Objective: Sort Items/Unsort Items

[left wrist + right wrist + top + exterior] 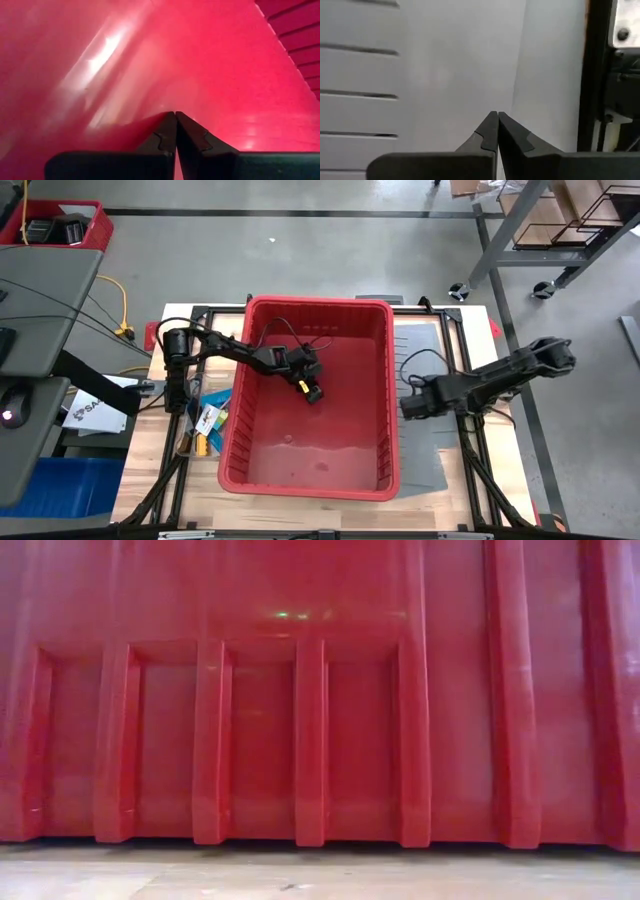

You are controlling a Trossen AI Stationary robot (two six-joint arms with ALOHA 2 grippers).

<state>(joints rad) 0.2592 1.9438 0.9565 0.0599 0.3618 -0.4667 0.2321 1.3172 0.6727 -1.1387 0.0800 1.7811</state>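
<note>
A few small items (205, 420), blue, yellow and orange pieces, lie on the wooden table just left of the large red bin (320, 302). My left gripper (314, 394) reaches over the bin's left wall and hangs inside it, slanting down. In the left wrist view its fingers (176, 114) are shut with nothing between them, and only the bin's red inside shows ahead. My right gripper (405, 410) is right of the bin, pointing down over a grey panel (445, 75). It is shut (496, 114) and holds nothing.
The bin's red wall (320, 720) fills the low view. The grey slotted panel (428, 465) lies on the table right of the bin, under my right arm. A black frame (470, 430) borders the table. Cables run along the table's left side.
</note>
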